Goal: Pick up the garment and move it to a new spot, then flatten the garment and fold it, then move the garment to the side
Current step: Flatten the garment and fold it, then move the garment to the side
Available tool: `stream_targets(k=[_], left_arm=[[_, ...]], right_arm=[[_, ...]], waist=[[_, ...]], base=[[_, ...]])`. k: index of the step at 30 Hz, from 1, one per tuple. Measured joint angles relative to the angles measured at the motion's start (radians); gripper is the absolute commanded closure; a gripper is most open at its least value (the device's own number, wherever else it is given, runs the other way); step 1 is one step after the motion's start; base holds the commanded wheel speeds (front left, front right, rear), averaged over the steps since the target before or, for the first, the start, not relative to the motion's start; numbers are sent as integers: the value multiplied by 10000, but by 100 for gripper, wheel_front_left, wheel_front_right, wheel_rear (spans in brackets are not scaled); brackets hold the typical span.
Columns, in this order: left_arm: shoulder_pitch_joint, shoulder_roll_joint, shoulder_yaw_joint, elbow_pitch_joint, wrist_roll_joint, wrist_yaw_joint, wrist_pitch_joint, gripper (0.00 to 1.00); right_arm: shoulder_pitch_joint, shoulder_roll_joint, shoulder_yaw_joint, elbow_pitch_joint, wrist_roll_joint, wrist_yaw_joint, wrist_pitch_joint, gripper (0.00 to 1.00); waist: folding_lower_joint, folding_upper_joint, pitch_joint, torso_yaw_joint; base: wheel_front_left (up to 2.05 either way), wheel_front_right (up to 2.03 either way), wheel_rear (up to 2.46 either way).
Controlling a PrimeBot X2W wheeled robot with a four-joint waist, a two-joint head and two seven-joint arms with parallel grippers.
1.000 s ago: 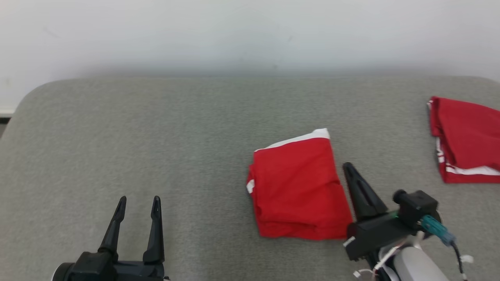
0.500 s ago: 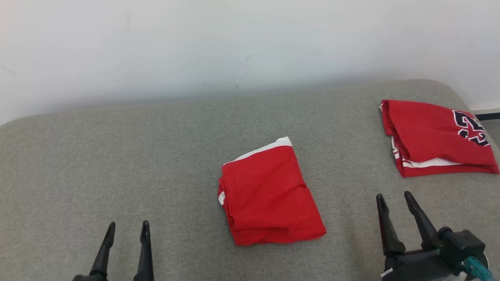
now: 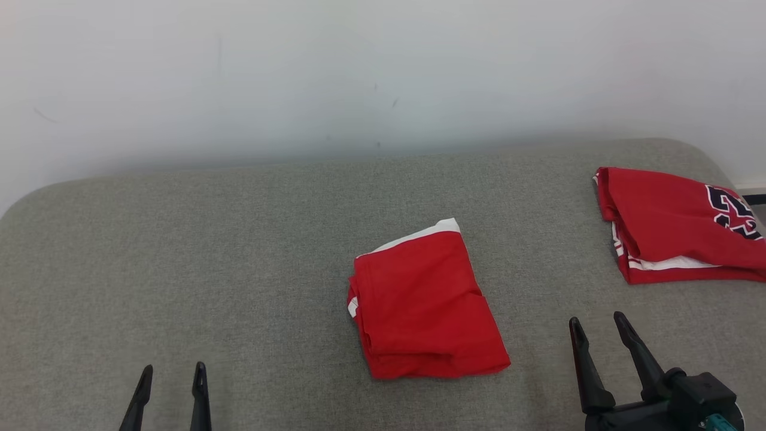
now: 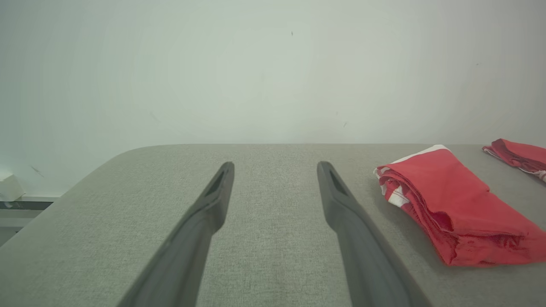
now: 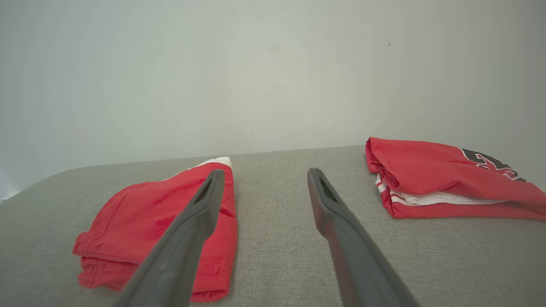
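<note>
Holding the right gripper (image 3: 596, 320) released: fingers spread wide, grasping nothing, tips pointing forward low over the grey cushion (image 3: 239, 251). Leaving the folded red garment (image 3: 425, 305) lying flat just to the left of that gripper, near its left finger yet apart from it, white hem turned to the far side. Judging the open stance as a letting-go once the fold is made: stack compact, edges roughly squared, nothing calling for a pinch right now. Parking the left gripper (image 3: 173, 367) well off to the left, likewise spread and empty, with the garment between the two grippers and nearer the right one. Noting a second red garment (image 3: 670, 227), numbered, ahead and to the right of the right gripper, well apart from the folded one. Probably marking the side spot, so reckoning the shift aside as not yet done.

Getting from the right wrist view the layered near edge of the folded red garment (image 5: 123, 221), partly behind the left finger, and the white inner layers of the second red garment (image 5: 439, 179). Getting from the left wrist view the folded red garment (image 4: 448, 200) from its left flank, stacked folds and striped trim peeking out. Reading from the head view both grippers at once, and the gap from each to the garment.
</note>
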Motion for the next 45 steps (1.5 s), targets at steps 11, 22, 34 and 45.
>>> stream_targets(k=[11,22,34,45], left_arm=[[240,96,148,-128,-79,-38,0,0],[233,96,58,-81,-94,-73,0,0],[-21,54,-362,36,-42,-84,0,0],[-876,-27,-861,328,-21,-130,0,0]], right_arm=[[-77,-104,280,117,56,0,0,0],[-78,-102,284,326,88,0,0,0],[-2146,-322,1026,1749,146,0,355,0],[-4631,-686,1975,5436,598,0,748,0]], waist=[[0,0,-78,247],[0,0,-86,296],[2,1,207,756],[3,1,848,1553]], base=[[0,0,0],[0,0,0],[0,0,0],[0,0,0]])
